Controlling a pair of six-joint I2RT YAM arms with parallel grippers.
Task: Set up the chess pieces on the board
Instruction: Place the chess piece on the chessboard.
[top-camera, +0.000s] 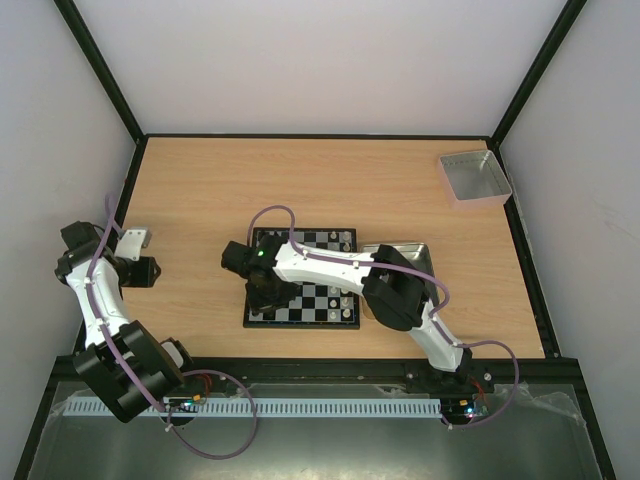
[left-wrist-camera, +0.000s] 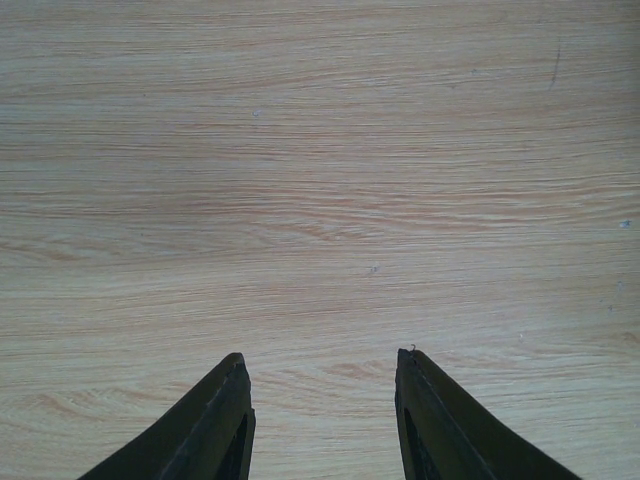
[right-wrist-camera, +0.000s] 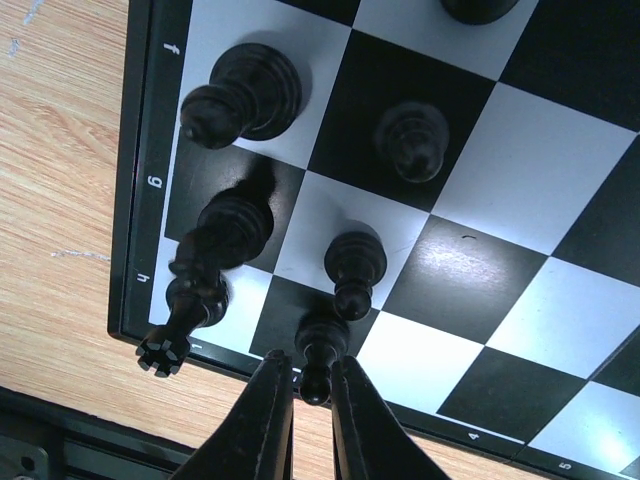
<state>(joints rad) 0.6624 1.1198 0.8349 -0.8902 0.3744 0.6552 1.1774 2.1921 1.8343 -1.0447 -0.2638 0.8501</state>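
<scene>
The board (top-camera: 322, 300) lies mid-table, its checks black and silver-grey. Cream chess pieces (top-camera: 346, 241) stand along its right side. My right gripper (top-camera: 263, 296) hangs low over the board's left edge. In the right wrist view a black pawn (right-wrist-camera: 326, 345) stands on a dark edge square of the board (right-wrist-camera: 480, 190). My right gripper (right-wrist-camera: 312, 372) has its fingers close on either side of the pawn's head, with a thin gap showing on the left. Another black pawn (right-wrist-camera: 356, 262) and a taller crenellated piece (right-wrist-camera: 192, 290) stand beside it. My left gripper (left-wrist-camera: 320, 365) is open over bare wood at the far left (top-camera: 152, 270).
A silver-grey tin (top-camera: 405, 250) sits against the board's right side, partly under my right arm. A clear grey tray (top-camera: 475, 178) stands at the back right corner. More black pieces (right-wrist-camera: 240, 90) stand further along the board's edge rows. Black frame posts border the table.
</scene>
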